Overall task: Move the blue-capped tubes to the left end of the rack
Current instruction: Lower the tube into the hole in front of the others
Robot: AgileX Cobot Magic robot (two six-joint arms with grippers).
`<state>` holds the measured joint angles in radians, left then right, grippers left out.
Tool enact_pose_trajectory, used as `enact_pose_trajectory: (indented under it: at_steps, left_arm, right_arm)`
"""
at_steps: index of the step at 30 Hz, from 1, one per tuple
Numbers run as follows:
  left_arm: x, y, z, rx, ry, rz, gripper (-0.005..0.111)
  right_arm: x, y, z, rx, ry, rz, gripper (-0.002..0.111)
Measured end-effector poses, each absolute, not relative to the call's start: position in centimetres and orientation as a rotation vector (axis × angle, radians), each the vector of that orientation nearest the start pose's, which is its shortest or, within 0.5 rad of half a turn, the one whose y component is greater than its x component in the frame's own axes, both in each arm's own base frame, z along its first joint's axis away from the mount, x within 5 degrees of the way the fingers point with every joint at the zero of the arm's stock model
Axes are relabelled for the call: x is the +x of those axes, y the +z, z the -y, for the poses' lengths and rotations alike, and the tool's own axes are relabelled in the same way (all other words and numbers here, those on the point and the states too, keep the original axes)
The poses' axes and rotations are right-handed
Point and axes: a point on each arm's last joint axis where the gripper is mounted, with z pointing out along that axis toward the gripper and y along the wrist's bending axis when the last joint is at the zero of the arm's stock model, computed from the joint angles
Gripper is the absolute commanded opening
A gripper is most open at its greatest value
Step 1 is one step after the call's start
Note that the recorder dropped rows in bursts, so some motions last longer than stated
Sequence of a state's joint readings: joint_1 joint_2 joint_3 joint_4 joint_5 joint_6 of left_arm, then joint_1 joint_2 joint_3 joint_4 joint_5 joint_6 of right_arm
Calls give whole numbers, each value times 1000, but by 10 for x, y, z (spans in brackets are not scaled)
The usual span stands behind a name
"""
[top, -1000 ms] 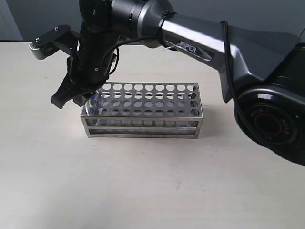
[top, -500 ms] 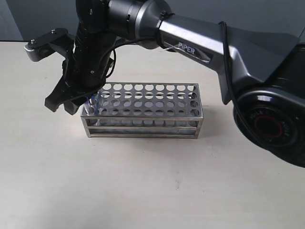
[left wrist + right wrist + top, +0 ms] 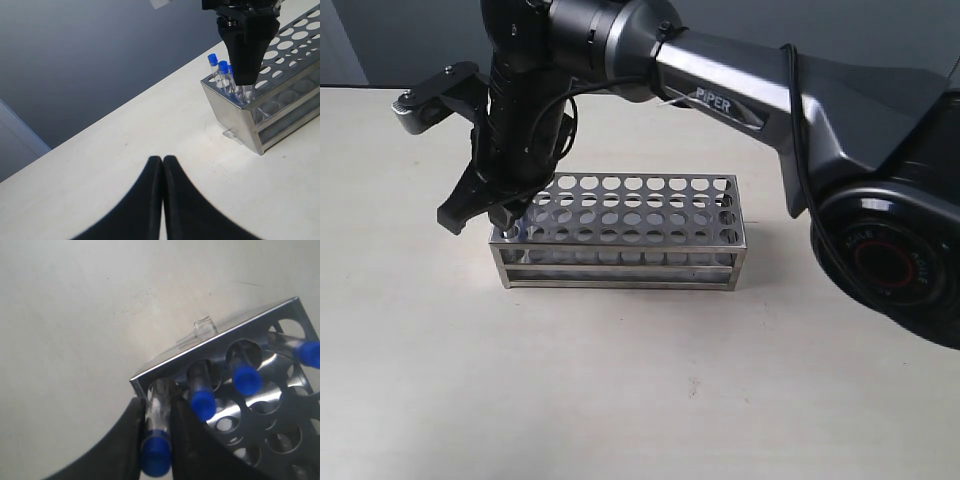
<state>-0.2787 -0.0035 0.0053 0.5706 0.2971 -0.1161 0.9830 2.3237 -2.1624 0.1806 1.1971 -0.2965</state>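
Note:
The silvery rack (image 3: 620, 262) stands mid-table. My right gripper (image 3: 505, 212) reaches across to its left end. In the right wrist view that gripper (image 3: 156, 412) is shut on a blue-capped tube (image 3: 156, 452), whose clear body enters the corner hole of the rack (image 3: 165, 371). Three more blue-capped tubes (image 3: 202, 401) (image 3: 246, 379) (image 3: 310, 353) stand in the neighbouring holes of the same end. The left wrist view shows their caps (image 3: 220, 66) beside the right gripper's fingers (image 3: 247, 55). My left gripper (image 3: 163, 160) is shut, empty, over bare table away from the rack (image 3: 240, 120).
A small clear plastic scrap (image 3: 202, 330) lies on the table against the rack's left end. The right arm's dark body (image 3: 840, 110) spans the table above and behind the rack. A dark wall runs along the table's far edge.
My right gripper, holding the tube, swung a little left and then back right. Its tips now sit at the rack's front left corner. The left gripper's earlier position is not shown.

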Motion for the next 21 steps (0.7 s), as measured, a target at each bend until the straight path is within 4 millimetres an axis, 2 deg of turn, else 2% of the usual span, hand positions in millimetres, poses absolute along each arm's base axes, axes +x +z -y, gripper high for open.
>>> enact_pose_trajectory:
  at_steps: [21]
  left_arm:
    - [56, 189, 1, 497, 252, -1670, 1]
  right_arm:
    - [269, 222, -430, -1640, 410, -2283, 0]
